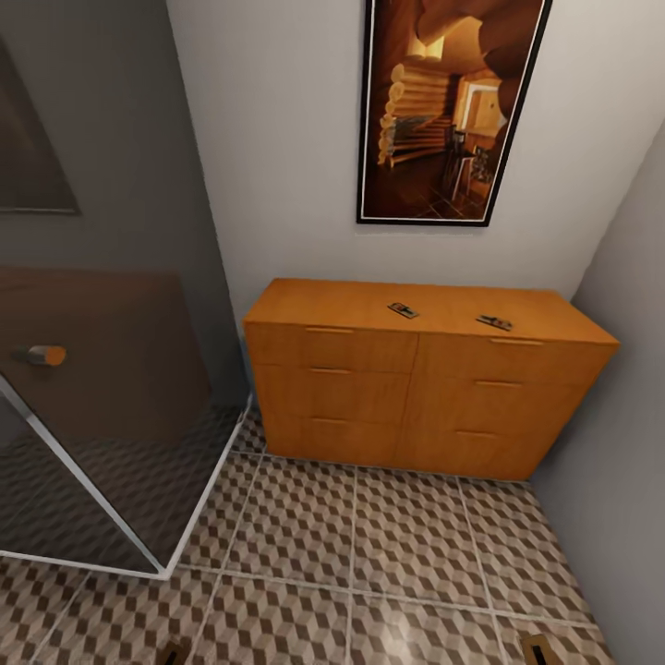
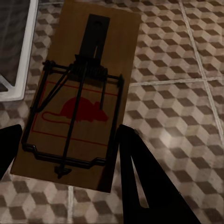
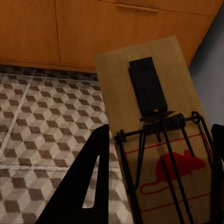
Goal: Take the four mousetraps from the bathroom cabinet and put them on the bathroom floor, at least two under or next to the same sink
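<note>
The orange-brown cabinet [image 1: 369, 369] stands against the far wall. Two mousetraps [image 1: 403, 310] [image 1: 494, 322] lie on its flat top. My left gripper [image 2: 65, 158] is shut on a third mousetrap [image 2: 79, 93], a tan board with a red mouse mark, held above the cube-patterned bathroom floor [image 2: 177, 102]. One dark finger [image 2: 140, 177] presses the board's edge. My right gripper [image 3: 154, 186] is shut on another mousetrap [image 3: 154, 107], held over the floor [image 3: 46, 121] in front of the cabinet's drawer fronts [image 3: 93, 28]. The sink is out of view.
A glass shower enclosure [image 1: 102, 416] with a white frame [image 1: 199, 508] takes up the left side. A framed picture [image 1: 443, 102] hangs above the cabinet. A grey wall [image 1: 628, 388] closes the right. Open tiled floor [image 1: 369, 554] lies between me and the cabinet.
</note>
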You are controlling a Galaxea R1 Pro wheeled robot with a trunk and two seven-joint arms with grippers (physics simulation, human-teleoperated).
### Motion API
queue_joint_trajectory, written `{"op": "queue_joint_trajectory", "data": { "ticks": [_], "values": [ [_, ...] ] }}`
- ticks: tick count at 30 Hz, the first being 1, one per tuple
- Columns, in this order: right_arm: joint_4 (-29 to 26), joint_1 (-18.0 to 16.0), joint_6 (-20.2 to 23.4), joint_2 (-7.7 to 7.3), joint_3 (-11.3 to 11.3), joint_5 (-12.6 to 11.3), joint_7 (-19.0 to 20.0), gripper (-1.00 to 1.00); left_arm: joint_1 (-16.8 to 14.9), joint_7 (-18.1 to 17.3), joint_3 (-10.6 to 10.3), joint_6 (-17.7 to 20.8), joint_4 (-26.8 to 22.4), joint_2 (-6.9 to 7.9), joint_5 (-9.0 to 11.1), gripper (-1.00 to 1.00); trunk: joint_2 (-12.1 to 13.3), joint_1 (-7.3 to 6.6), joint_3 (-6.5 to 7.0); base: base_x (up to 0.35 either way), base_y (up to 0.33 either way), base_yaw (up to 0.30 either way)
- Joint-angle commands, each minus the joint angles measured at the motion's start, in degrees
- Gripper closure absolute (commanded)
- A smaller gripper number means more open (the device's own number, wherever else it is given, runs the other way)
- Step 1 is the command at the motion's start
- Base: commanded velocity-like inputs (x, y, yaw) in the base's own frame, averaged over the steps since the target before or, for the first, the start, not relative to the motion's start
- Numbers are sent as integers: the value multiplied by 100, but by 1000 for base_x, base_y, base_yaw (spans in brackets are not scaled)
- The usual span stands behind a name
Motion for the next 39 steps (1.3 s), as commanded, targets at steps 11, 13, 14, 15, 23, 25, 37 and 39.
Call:
{"op": "queue_joint_trajectory", "data": {
  "ticks": [11,13,14,15,23,25,37,39],
  "values": [
    [0,-2,-14,-3,39,-26,-21,100,-10,-16,-27,-28,22,-1,42,100,-3,0,-53,0,0,239],
    [0,-2,-14,-3,41,-26,-23,100,-12,-16,-27,-28,22,-1,42,100,-3,0,-59,0,0,270],
    [0,-2,-14,-3,41,-26,-24,100,-13,-16,-27,-28,22,-1,42,100,-3,0,-61,0,0,278],
    [0,-2,-14,-3,42,-26,-25,100,-11,-16,-27,-28,22,-1,42,100,-3,0,-62,0,0,281],
    [0,-2,-14,-2,41,-26,-26,100,-11,-16,-27,-28,22,-1,42,100,-3,0,-63,0,0,286],
    [0,-2,-14,3,41,-26,-26,100,-9,-16,-27,-28,22,-1,42,100,-3,0,-63,0,0,287],
    [0,-2,-14,3,40,-26,-26,100,-12,-16,-27,-28,22,-3,42,100,-3,0,-63,0,0,287],
    [0,-2,-14,3,41,-26,-26,100,-9,-16,-27,-28,22,-6,42,100,-3,0,-63,0,0,287]
  ]
}}
